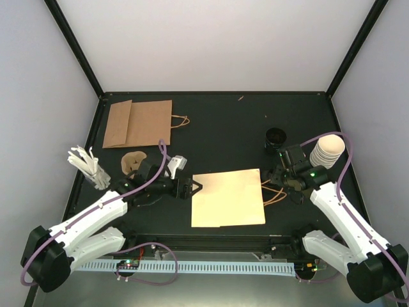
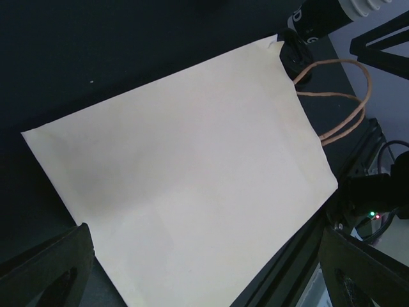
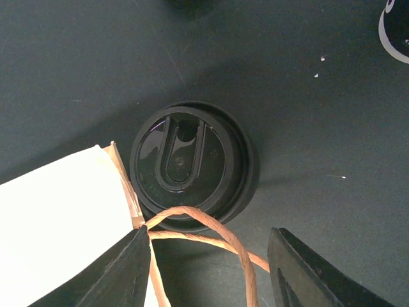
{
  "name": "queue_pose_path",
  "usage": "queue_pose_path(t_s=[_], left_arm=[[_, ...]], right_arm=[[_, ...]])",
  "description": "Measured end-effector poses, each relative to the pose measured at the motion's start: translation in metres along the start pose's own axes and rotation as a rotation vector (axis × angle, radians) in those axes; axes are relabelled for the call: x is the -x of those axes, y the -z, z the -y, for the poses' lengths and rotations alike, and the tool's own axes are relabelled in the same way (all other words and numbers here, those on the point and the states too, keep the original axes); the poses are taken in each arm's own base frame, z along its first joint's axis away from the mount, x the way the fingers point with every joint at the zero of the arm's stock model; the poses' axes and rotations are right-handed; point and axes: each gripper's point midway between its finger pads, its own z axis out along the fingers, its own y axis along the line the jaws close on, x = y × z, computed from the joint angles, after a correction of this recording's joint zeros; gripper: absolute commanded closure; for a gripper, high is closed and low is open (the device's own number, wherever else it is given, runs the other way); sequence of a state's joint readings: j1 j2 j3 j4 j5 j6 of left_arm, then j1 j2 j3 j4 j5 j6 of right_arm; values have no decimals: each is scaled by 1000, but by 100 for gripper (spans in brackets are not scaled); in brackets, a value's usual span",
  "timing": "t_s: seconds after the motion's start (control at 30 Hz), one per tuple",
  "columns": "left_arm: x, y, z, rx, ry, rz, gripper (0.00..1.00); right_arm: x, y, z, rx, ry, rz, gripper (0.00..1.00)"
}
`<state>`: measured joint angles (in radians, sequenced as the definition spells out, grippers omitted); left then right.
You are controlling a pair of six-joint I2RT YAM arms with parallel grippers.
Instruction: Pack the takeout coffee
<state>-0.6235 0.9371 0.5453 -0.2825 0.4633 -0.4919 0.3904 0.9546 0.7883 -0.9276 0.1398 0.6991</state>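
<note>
Takeout coffee cups point(image 1: 327, 150) stacked right of right gripper point(image 3: 208, 272), apart from cream paper bag point(image 1: 227, 198). Jaws partly open astride twine handle point(image 3: 225, 235) over black lid point(image 3: 188, 160); left gripper point(image 1: 193, 188) spread wide beside bag.

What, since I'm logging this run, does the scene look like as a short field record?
cream bag: lying flat, centre
cup stack: right side, untouched
left gripper: open, at bag's left edge
right gripper: jaws apart, straddling bag handle
black lid: by bag mouth, under handle
</note>
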Motion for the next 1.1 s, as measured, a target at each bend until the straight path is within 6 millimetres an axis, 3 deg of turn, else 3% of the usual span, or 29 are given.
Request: queue_pose_path(t_s=[0.1, 0.33, 0.57, 0.73, 0.93, 1.1], left_arm=[[0, 0, -3, 15, 0, 2, 1], [-1, 1, -8, 47, -2, -2, 1], [3, 2, -7, 57, -9, 4, 1], [2, 1, -9, 63, -5, -5, 1], [10, 6, 1, 53, -8, -6, 1], [30, 16, 42, -35, -58, 21, 2]], right_arm=[[0, 0, 1, -4, -7, 3, 57], [-1, -2, 4, -25, -19, -4, 60], [-8, -8, 9, -62, -34, -47, 96], [-11, -3, 5, -31, -28, -58, 99], [7, 29, -28, 120, -14, -50, 99], [25, 79, -67, 336, -8, 8, 99]])
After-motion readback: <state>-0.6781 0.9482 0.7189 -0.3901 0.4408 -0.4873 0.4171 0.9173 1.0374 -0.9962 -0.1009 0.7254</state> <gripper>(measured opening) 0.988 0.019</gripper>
